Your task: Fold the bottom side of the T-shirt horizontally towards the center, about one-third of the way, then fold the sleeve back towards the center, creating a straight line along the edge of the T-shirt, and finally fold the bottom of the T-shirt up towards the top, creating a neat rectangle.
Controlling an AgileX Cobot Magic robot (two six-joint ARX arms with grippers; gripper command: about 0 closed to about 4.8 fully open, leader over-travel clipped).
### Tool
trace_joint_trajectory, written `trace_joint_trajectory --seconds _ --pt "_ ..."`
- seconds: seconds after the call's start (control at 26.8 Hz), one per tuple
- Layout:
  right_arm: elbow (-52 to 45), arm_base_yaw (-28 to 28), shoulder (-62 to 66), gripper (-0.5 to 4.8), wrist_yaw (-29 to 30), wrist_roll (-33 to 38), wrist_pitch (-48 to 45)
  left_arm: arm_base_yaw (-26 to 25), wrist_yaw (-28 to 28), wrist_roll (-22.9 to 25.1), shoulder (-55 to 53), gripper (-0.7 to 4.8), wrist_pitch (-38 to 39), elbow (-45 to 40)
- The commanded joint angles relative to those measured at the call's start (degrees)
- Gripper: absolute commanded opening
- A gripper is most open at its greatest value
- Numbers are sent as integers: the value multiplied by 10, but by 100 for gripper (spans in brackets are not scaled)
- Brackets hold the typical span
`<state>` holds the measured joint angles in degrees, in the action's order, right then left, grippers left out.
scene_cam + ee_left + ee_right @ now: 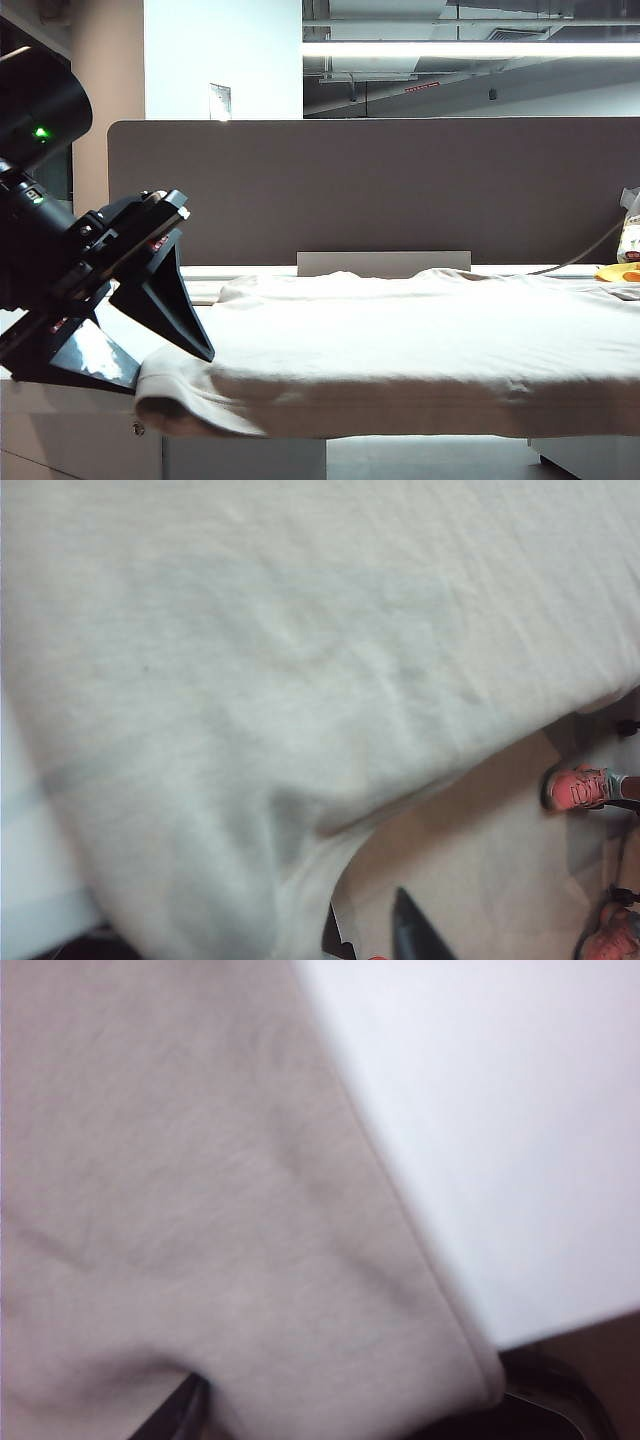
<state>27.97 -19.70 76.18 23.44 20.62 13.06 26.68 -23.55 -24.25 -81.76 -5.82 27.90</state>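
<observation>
The T-shirt point(420, 340) lay spread across the desk point(60, 410), its front edge draped over the desk's near side. The left gripper point(165, 330) pressed at the shirt's left corner; whether its jaws gripped cloth could not be told; the right gripper point(330, 1415) sat at the shirt's hemmed edge point(400, 1210), its grip equally unclear.

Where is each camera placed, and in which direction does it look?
Exterior view: low at the table edge, facing across the T-shirt toward a grey partition; the left arm's gripper shows at the shirt's corner.
Left wrist view: above the shirt's edge, looking down past it to the floor; one dark finger shows.
Right wrist view: close over the hemmed edge and white table; finger tip.
All share the T-shirt.
</observation>
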Motion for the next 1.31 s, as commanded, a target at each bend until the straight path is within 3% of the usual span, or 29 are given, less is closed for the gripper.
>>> trace_joint_trajectory --seconds 0.04,0.15,0.22,0.26,0.37,0.56,1.31 --pt "-3 0 3 188 -27 0 4 0 1 2 2 210 -20 4" --pt "-3 0 3 109 -27 0 4 0 -2 2 2 207 -20 4" --pt "-3 0 3 80 -27 0 3 0 -6 3 2 151 -20 4" --pt "-3 0 3 73 -27 0 3 0 -13 5 2 100 -20 4" --pt "-3 0 3 38 -24 0 4 0 -24 16 2 42 -20 4" --pt "-3 0 3 7 2 0 3 0 -37 18 2 -6 -21 4" --pt "57 0 -4 -1 99 9 14 -2 -52 15 18 -6 -64 28"
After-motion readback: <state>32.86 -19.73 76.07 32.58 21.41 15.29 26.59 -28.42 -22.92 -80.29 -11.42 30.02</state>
